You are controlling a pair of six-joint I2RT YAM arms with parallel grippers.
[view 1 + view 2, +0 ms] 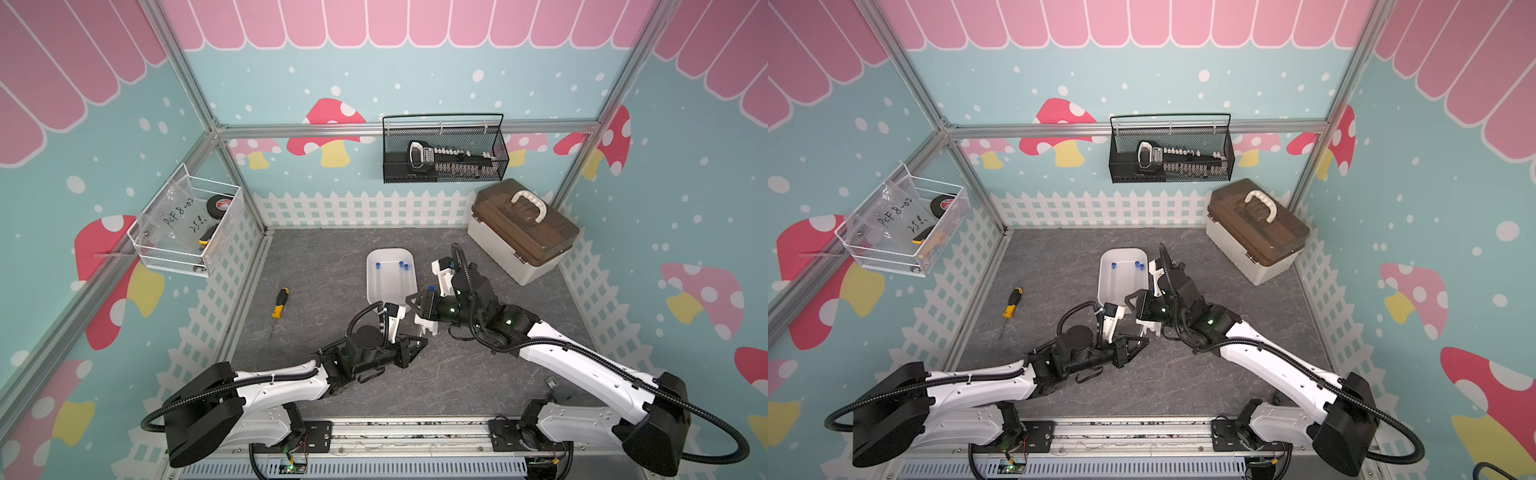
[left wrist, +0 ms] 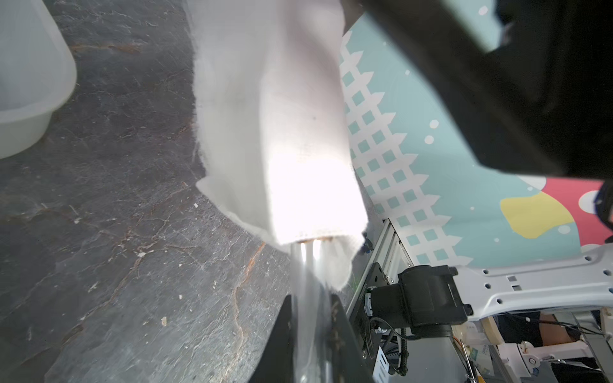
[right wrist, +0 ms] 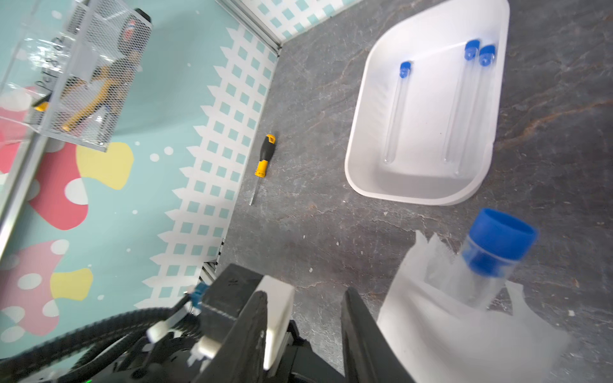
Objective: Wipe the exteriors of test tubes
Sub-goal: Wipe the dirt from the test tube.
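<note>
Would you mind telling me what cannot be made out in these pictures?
Held test tube, left wrist view: white cloth wraps most of it.
Three test tubes in the tray, in both top views: only blue caps show; clear bodies too faint.
Toolbox, both top views: closed lid hides contents.

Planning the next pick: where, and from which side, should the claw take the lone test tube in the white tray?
Likely grip the lone test tube on its clear shaft, mid-length, coming straight down with jaws across it. It lies flat on the floor of the white tray, apart from the pair; its blue cap sits near the end wall.
</note>
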